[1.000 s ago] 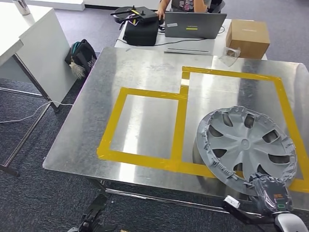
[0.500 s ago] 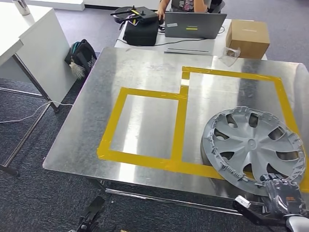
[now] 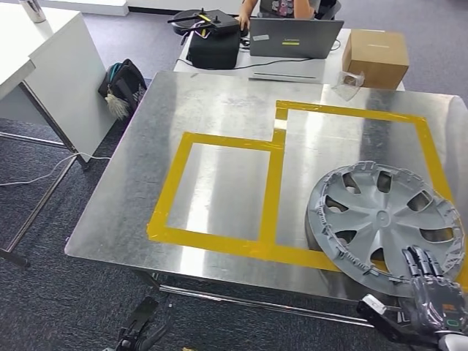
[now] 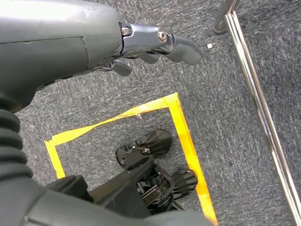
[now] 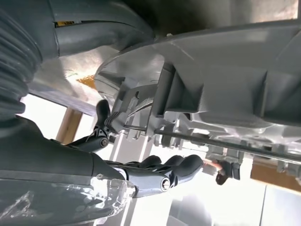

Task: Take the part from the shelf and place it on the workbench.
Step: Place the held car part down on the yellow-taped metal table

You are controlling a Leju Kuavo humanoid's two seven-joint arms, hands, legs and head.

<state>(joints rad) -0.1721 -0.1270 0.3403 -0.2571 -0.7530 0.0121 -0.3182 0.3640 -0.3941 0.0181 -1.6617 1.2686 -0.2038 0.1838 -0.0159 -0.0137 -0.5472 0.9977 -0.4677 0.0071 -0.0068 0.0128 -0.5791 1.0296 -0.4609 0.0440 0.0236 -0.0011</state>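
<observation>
- Hubcap (image 3: pixel 383 223), the grey wheel-cover part, lies face down at about 4 o'clock on the metal counter (image 3: pixel 221 110), inside the larger yellow tape outline (image 3: pixel 353 111); its near rim reaches the tape strip along the counter's front edge.
- That spot looks deliberate: the taped rectangle reads as the marked drop zone, so the part appears to be at or very near its goal.
- Right robot hand (image 3: pixel 436 296) sits at 5 o'clock, at the cover's near rim, fingers (image 3: pixel 419 259) extended and laid over the rim's top face.
- From the right wrist view, darker fingers (image 5: pixel 167 169) reach over the ribbed back, spread rather than clamped; whether any grip remains I cannot tell.
- Left robot hand (image 4: pixel 156 44) hangs beside the body above grey carpet, fingers loosely apart, holding nothing.
</observation>
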